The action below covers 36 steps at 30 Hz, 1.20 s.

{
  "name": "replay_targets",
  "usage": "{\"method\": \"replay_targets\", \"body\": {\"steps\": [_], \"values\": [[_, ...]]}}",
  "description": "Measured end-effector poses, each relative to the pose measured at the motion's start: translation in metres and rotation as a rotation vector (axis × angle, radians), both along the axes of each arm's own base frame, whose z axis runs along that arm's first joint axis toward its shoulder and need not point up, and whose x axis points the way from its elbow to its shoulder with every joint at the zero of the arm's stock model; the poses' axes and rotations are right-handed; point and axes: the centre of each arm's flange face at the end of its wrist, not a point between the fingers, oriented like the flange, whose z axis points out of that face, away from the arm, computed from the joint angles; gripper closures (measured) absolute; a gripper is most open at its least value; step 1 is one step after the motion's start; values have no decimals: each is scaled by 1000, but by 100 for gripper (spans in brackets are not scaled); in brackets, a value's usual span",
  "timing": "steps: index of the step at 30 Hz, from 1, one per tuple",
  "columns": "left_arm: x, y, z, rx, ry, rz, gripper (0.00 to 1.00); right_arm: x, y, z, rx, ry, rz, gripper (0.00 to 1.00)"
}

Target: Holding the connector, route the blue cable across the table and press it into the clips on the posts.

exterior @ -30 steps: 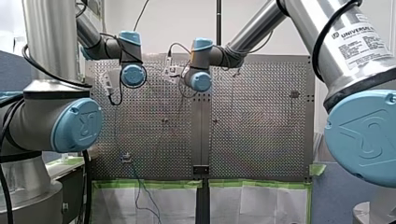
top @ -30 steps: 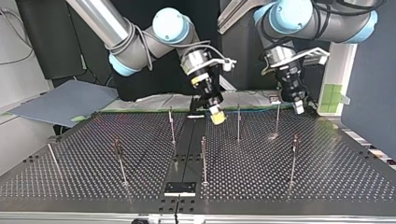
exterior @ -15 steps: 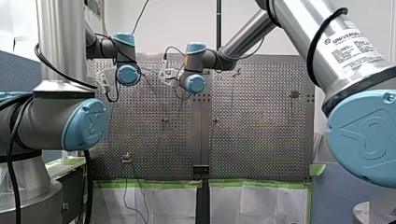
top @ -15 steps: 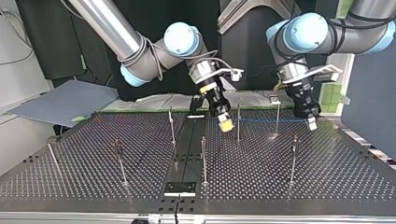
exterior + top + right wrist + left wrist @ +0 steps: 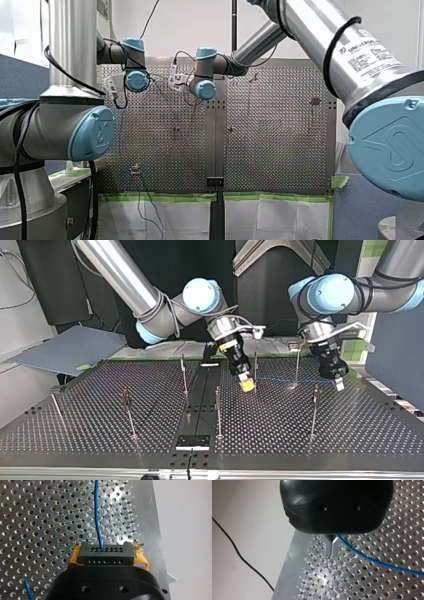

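A black plate (image 5: 192,442) lies at the middle of the worktop's (image 5: 350,440) near edge in the top view. Behind it a row of thin posts (image 5: 218,410) stands upright, with a second row further back. No gripper touches any of them.

Past the middle, my right gripper (image 5: 246,384) hangs low over the holes, just beside one of the far posts. Its yellow pads (image 5: 141,560) pinch the black connector (image 5: 105,552) from both sides. The blue cable (image 5: 97,517) leaves the connector's perforated face and runs straight above the worktop. In the top view it crosses two far posts, which stand between the grippers. I cannot tell whether it touches them.

The cable passes through my left gripper (image 5: 339,383), near the worktop's edge at that view's right. There the metal fingers (image 5: 328,547) are drawn close together, and the cable runs out from between them. A thin black wire (image 5: 237,552) lies off the worktop, beyond that edge.

Letters are stamped along the worktop's edge beside the connector, among them T, U and V. Green tape (image 5: 160,196) lines the far edge, and a blue-grey sheet (image 5: 70,347) lies beyond the far corner at the top view's left. A label (image 5: 372,47) on my right arm reads UNIVERSAL ROBOTS.
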Motion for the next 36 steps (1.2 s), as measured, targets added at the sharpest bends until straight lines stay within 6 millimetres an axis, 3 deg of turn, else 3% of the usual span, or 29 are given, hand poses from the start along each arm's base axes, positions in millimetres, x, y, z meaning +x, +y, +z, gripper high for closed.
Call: {"method": "replay_targets", "body": {"steps": [13, 28, 36], "values": [[22, 13, -11, 9, -1, -34, 100, 14, -13, 29, -33, -43, -4, 100], [62, 30, -18, 5, -30, -100, 100, 12, -22, 33, -36, -50, -21, 100], [79, 39, -17, -17, -70, -130, 100, 11, -29, 47, -48, -65, -29, 100]]}}
